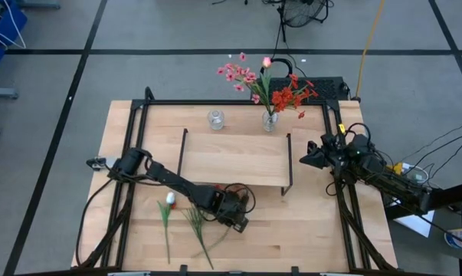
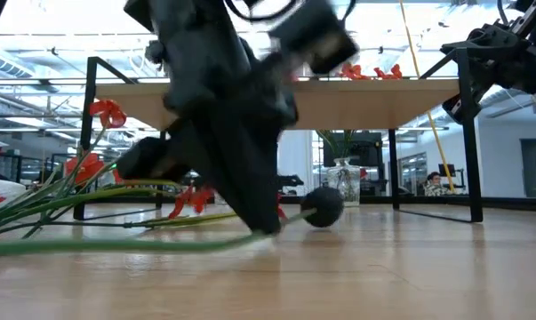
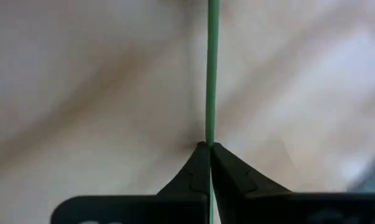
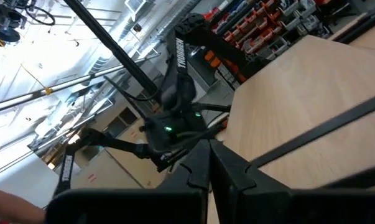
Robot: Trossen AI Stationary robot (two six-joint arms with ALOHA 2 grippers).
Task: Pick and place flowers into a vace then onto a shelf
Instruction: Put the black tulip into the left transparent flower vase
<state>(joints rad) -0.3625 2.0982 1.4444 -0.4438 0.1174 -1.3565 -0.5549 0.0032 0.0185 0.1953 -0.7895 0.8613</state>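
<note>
My left gripper (image 1: 239, 221) is down at the table in front of the shelf (image 1: 234, 157) and is shut on a thin green stem (image 3: 211, 74) that carries a dark round bud (image 2: 321, 206). A white-pink tulip (image 1: 170, 201) and a leafy stem (image 1: 196, 223) lie flat on the table to its left. Red and pink flowers (image 1: 280, 96) stand in a glass vase (image 1: 270, 120) behind the shelf. My right gripper (image 1: 306, 157) hovers shut beside the shelf's right end frame and holds nothing. My left gripper pinches the green stem (image 3: 210, 138) between its two fingertips (image 3: 196, 163), some way behind the dark bud. The fingers come slanting down from above and lie across the stem. Left of the fingers, the stem (image 2: 161, 243) lies along the table top.
A second glass vase (image 1: 215, 119) stands without flowers behind the shelf's left part. Black rails (image 1: 139, 153) frame the table top on the left, right and far sides. Bare wood (image 1: 307, 230) lies to the right of my left gripper.
</note>
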